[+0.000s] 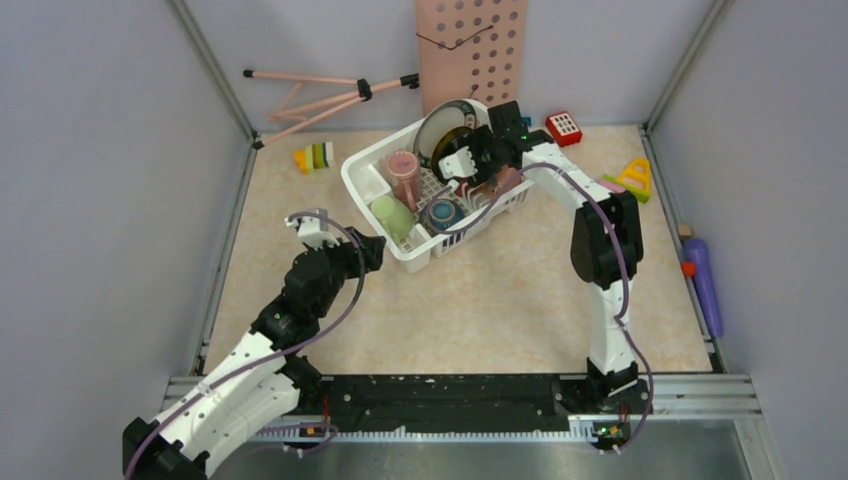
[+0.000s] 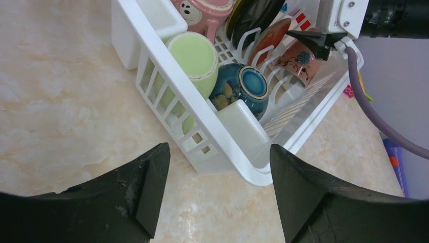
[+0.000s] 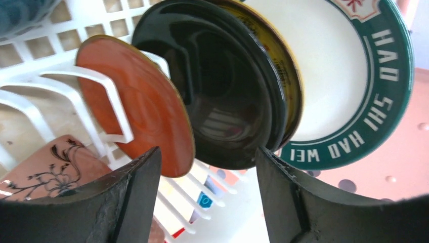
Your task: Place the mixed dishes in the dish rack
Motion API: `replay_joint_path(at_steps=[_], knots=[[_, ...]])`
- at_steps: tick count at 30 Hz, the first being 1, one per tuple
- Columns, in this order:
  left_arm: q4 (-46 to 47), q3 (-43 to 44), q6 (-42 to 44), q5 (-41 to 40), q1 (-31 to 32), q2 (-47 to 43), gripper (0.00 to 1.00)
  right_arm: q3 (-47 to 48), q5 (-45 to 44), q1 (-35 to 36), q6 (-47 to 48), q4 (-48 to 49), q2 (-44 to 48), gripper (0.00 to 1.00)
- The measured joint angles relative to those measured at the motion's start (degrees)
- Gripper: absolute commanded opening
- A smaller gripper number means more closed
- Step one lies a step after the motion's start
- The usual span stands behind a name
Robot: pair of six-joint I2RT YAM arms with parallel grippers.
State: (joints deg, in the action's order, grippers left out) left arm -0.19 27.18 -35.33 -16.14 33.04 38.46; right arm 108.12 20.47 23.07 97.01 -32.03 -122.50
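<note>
Gripper [image 3: 207, 152] wide open before red saucer [image 3: 141, 96]

Dish rack [image 1: 412, 258]: one, white.
Plates standing in its dividers: four. These are the teal-rimmed white plate [image 3: 344, 76], olive-yellow dish [image 3: 291, 76], black plate [image 3: 222, 86] and red saucer [image 3: 152, 116].
Floral pink dish [image 3: 45, 172]: one.
Cups: two, a pink cup [image 1: 403, 172] and a pale-green cup [image 2: 195, 55].
Blue bowl [image 2: 243, 86]: one.
Dishes in the rack: eight.
On the table [image 1: 480, 300]:
Toy blocks: several, among them a striped wedge [image 1: 315, 157], a red block [image 1: 564, 127] and a yellow triangle [image 1: 636, 177] (another small piece [image 1: 685, 232] by the right wall is too small to name).
Purple tube [image 1: 705, 285]: one.
Pink tripod [image 1: 320, 95]: one.
Pink perforated board [image 1: 470, 45]: one.
</note>
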Motion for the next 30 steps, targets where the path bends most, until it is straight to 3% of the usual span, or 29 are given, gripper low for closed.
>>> replay_joint_path(at_steps=[8,12,16,22,30], knots=[[-0.07,0.0,-0.04,0.02,-0.5,0.33,0.78,-0.15,0.46,0.15,-1.73,3.67,0.57,0.69],[-2.36,0.42,-0.02,0.2,-2.99,0.39,0.78,-2.86,1.44,0.15,-7.76,5.7,4.26,0.69],[-5.75,2.97,-0.02,0.22,-9.31,0.52,0.78,-13.33,0.13,0.15,-20.57,18.25,13.62,0.86],[-5.99,6.21,-0.52,-0.04,-16.06,1.46,0.79,-36.28,-11.04,-0.26,-44.87,44.61,33.27,0.88],[-3.1,5.86,-5.29,-2.91,-26.27,7.21,0.88,-55.08,-33.24,-1.18,-70.79,53.88,55.43,0.91]])
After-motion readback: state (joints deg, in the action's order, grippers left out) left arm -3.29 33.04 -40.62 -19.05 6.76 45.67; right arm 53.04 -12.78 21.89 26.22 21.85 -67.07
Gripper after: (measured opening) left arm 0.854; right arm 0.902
